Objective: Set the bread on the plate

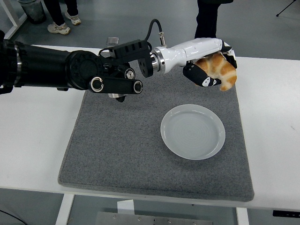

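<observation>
My left arm reaches in from the left edge across the grey mat [126,140]. Its left hand [211,70], white with black fingers, is shut on a golden-brown bread roll [219,70]. The roll hangs in the air over the mat's far right part, a little beyond and above the far rim of the white plate [192,131]. The plate lies bare on the right half of the mat. My right arm does not show.
The mat covers most of the white table [33,136]. People's legs and shoes stand on the floor beyond the far edge, at the top left [61,18] and top middle [206,18].
</observation>
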Controlling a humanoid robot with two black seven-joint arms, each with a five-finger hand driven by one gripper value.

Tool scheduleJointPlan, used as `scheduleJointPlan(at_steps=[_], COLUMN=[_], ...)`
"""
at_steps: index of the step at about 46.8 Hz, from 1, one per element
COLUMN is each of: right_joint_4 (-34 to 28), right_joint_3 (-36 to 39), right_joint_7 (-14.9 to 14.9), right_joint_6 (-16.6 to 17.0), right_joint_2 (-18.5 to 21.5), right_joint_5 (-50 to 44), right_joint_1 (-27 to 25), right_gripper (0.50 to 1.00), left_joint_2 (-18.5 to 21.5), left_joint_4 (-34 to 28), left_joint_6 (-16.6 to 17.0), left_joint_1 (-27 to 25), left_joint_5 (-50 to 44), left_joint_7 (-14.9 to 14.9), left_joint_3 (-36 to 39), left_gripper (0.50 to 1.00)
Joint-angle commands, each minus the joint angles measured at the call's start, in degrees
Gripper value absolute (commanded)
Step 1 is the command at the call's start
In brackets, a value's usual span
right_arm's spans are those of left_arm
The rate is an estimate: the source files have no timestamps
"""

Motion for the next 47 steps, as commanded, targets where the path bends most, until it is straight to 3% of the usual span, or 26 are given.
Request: scheduleJointPlan(at_steps=[1,15,34,47], right_joint_4=[0.00,0.00,0.00,0.00], right_joint_3=[0.03,0.03,-0.05,-0.05], right_joint_7=[-0.01,-0.01,-0.01,-0.01], right_joint_6=[0.00,0.00,0.00,0.00], right_joint_2=[0.00,0.00,0.00,0.00], right_joint_5=[0.00,0.00,0.00,0.00], right_joint_1=[0.00,0.00,0.00,0.00], right_gripper=[0.952,0.952,0.952,0.952], left_joint_2=[-0.57,-0.75,-0.75,-2.07], left_joint_4=[0.05,0.58,6.64,6.73], left_joint_6=[0.83,4.17,5.49,5.66], left_joint_1=[2.46,12.84,19.69,20.75], left_joint_5=[4.31,15.57,19.17,19.17], left_joint_7=[-0.02,-0.46,-2.30,-2.30], left_joint_3=[0.01,-0.16,-0.25,-0.34], left_gripper=[0.500,0.500,0.500,0.500])
